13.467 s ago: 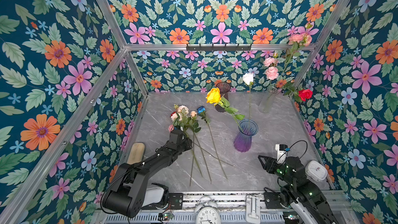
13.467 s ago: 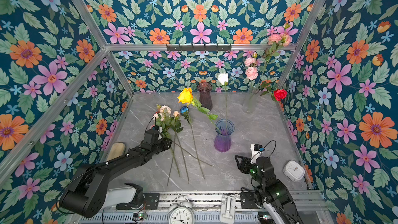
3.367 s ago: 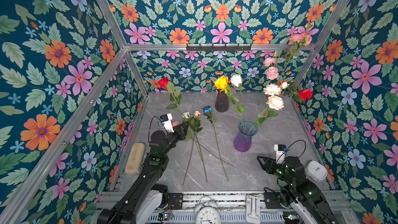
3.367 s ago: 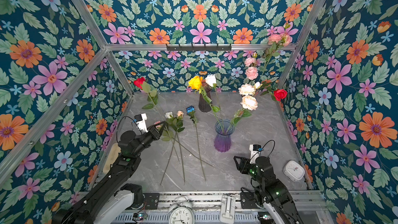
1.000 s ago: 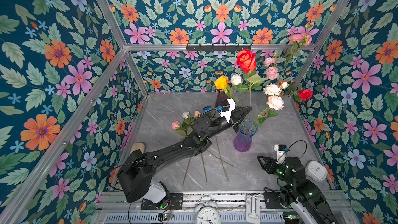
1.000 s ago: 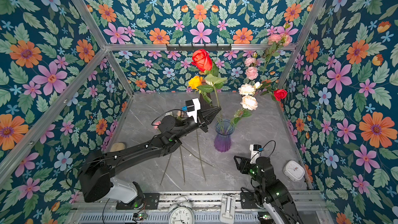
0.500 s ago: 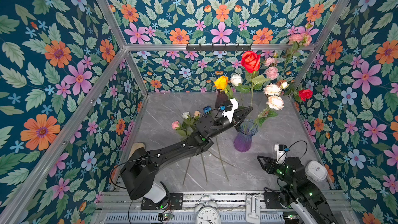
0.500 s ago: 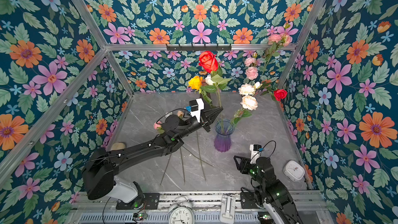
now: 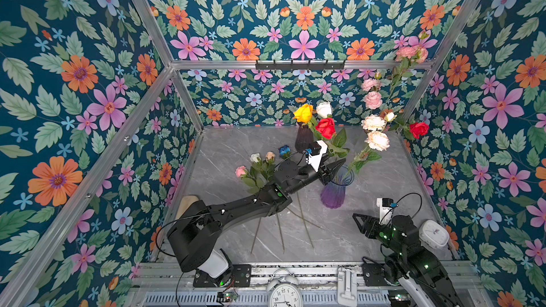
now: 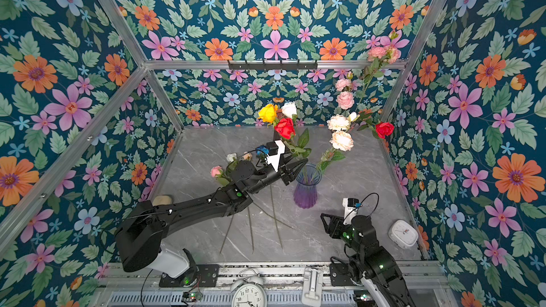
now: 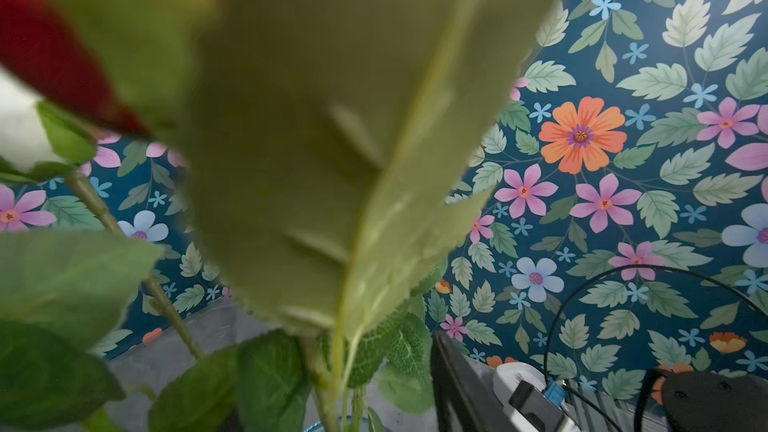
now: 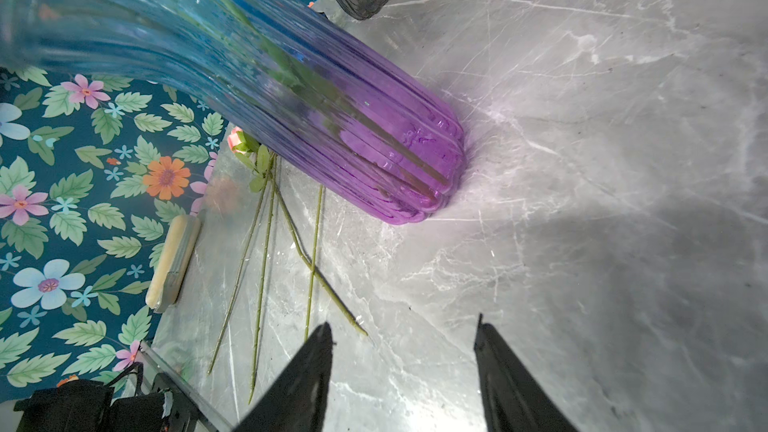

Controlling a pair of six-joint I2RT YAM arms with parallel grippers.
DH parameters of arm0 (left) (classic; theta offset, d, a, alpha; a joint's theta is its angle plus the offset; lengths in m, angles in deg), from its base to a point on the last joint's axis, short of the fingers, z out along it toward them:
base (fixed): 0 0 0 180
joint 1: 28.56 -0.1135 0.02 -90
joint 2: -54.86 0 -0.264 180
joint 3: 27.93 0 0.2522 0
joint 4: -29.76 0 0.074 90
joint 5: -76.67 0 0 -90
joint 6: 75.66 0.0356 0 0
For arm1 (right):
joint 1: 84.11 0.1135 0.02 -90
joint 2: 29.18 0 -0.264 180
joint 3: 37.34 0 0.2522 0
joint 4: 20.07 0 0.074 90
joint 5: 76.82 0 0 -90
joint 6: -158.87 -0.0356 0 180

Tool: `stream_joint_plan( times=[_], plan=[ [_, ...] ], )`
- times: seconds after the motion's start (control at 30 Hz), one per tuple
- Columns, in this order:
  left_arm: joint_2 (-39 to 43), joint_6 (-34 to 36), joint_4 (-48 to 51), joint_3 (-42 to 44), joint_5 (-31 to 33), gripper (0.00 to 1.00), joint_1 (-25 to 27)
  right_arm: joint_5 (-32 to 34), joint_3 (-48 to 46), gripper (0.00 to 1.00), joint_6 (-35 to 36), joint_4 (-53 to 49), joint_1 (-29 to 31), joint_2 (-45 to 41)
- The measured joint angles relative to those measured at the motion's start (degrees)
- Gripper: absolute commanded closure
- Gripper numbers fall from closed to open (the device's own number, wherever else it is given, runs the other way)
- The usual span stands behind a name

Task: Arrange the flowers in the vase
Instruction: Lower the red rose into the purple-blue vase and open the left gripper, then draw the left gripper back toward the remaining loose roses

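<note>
The left pincer (image 9: pixel 335 171), clamped on the red rose (image 9: pixel 325 127) a second ago, now stands parted at the rim of the vase (image 9: pixel 332 196). The rose has dropped, its stem in the vase. The right pincer (image 12: pixel 403 324) remains wide and empty.

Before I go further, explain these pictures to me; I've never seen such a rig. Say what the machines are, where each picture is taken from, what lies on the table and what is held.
These are two black robot arms, each ending in a two-fingered gripper. Both top views look down from one overhead camera pair; each wrist view comes from a camera on an arm's wrist. On the grey table stand a purple vase holding a red rose and pale blooms, and a dark vase. A few flowers lie flat beside the left arm. The left gripper is at the purple vase's rim, jaws seemingly parted, gripping nothing. The right gripper rests open and empty near the front edge.
</note>
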Motion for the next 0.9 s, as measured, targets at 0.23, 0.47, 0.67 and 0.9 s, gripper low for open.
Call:
stream_joint_plan(
  times=[0.23, 0.47, 0.67, 0.9],
  plan=[
    [2.16, -0.55, 4.79, 0.13, 1.38, 0.47, 0.00, 0.00, 0.00, 0.43, 0.00, -0.02, 0.00, 0.00],
    [8.55, -2.08, 11.78, 6.21, 1.95, 0.47, 0.00, -0.02, 0.00, 0.43, 0.00, -0.09, 0.00, 0.00],
    [19.32, -2.97, 18.36, 15.39, 5.90, 0.46, 0.00, -0.11, 0.00, 0.43, -0.02, -0.11, 0.00, 0.00],
    [36.39, -3.93, 28.37, 24.72, 12.24, 0.45, 0.00, -0.15, 0.00, 0.43, -0.02, -0.09, 0.00, 0.00]
  ],
)
